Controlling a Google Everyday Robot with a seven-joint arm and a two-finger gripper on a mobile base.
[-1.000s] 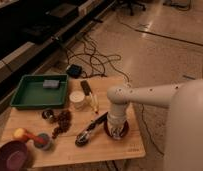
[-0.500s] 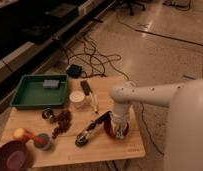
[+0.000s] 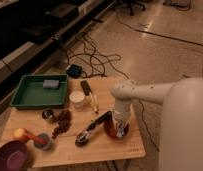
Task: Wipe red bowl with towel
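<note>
- red bowl point(image 3: 111, 133): small, round, red-orange; sits on the table point(image 3: 107, 150) near its right front corner, partly covered from above by the gripper.
- gripper point(image 3: 120, 125): at the end of a white arm point(image 3: 145, 92) that reaches in from the right and turns straight down; lowered into the red bowl; it is shut; whether it is clasping something thin cannot be told.
- dark utensil point(image 3: 93, 130): long, lying at a slant just left of the red bowl, its upper end touching or nearly touching the bowl's rim, its rounded head toward the table's front.
- white cup point(image 3: 76, 99): upright, mid-table, behind the utensil.
- dark slim object point(image 3: 86, 88): lying just behind the white cup, near the table's back edge.
- brown cluster point(image 3: 62, 123): small lumpy pieces, left of the utensil.
- small dark round item point(image 3: 47, 115): just beside the cluster, on its left.
- green tray point(image 3: 28, 93): rectangular, at the table's back left; holds a grey-blue block point(image 3: 51, 83) near its far rim.
- grey cup point(image 3: 43, 142): front left, with a red piece across it.
- yellow-orange ball point(image 3: 18, 133): just left of the grey cup.
- maroon bowl point(image 3: 13, 156): larger, at the front left corner, well apart from the red bowl.
- cables point(image 3: 92, 56): tangled on the floor behind the table.
</note>
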